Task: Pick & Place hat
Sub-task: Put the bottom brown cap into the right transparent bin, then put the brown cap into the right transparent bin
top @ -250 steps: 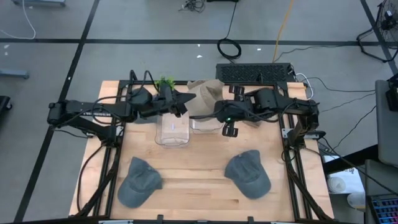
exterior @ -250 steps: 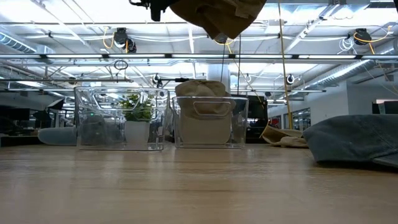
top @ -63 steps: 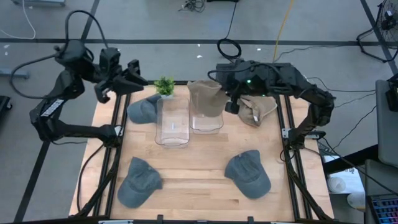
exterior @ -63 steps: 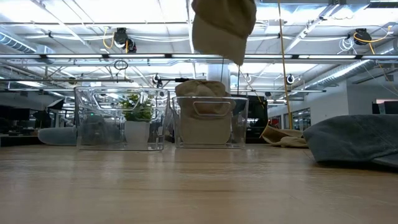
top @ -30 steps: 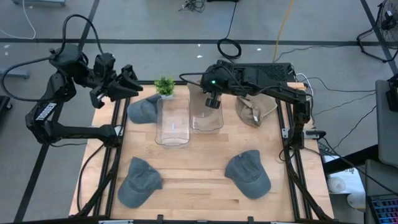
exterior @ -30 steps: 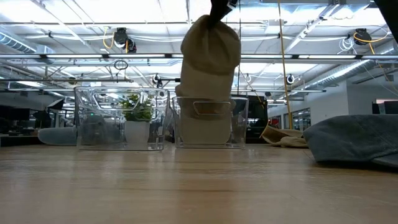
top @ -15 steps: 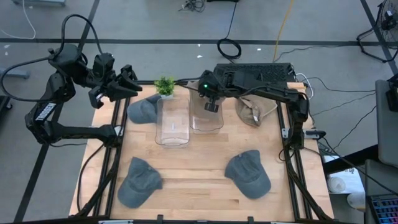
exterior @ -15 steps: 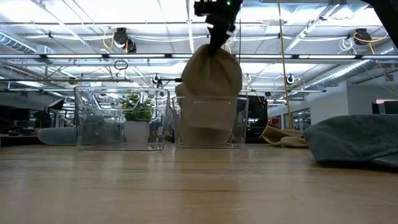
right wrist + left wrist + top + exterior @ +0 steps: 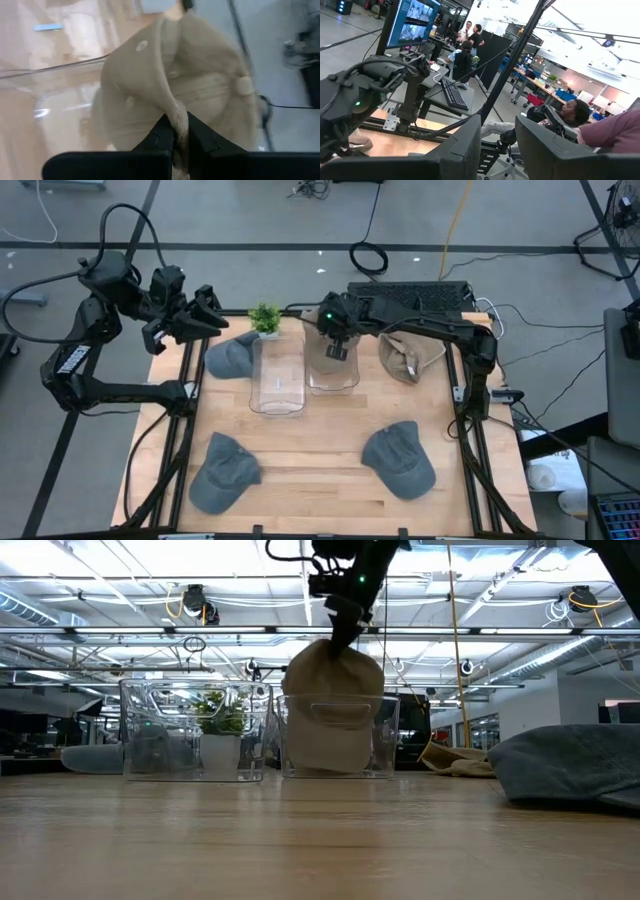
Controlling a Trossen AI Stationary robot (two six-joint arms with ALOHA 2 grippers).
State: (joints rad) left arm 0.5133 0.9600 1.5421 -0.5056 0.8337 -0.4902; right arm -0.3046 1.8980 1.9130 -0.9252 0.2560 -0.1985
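Note:
My right gripper [image 9: 337, 346] hangs over the right clear bin [image 9: 331, 377], shut on a tan hat [image 9: 334, 705] whose lower part is inside the bin [image 9: 385, 740]. A second clear bin [image 9: 277, 376] stands to its left. Another tan hat [image 9: 408, 356] lies on the table right of the bins. Grey hats rest crown up at the near left [image 9: 224, 471], the near right [image 9: 400, 459] and the far left [image 9: 231, 353]. Raised beyond the table's far left corner, my left gripper [image 9: 214, 317] is open with nothing between its fingers [image 9: 465, 150]. My right gripper pinches a bunched fold of the tan hat's crown [image 9: 176, 118] between its two fingers [image 9: 161, 134], coming from above and pointing down. The hat hangs below the fingers [image 9: 346, 632], its lower part down inside the right clear bin.
A small potted plant [image 9: 265, 317] stands at the far edge behind the left bin. Black frame rails [image 9: 466, 430] run along both table sides. A black textured panel lies past the far edge. Bare wood [image 9: 310, 450] shows between the near hats.
My right gripper has gone down over the right bin, still shut on the tan hat. The hat hung mostly above the rim a second ago and now sits lower, with its lower part inside the bin.

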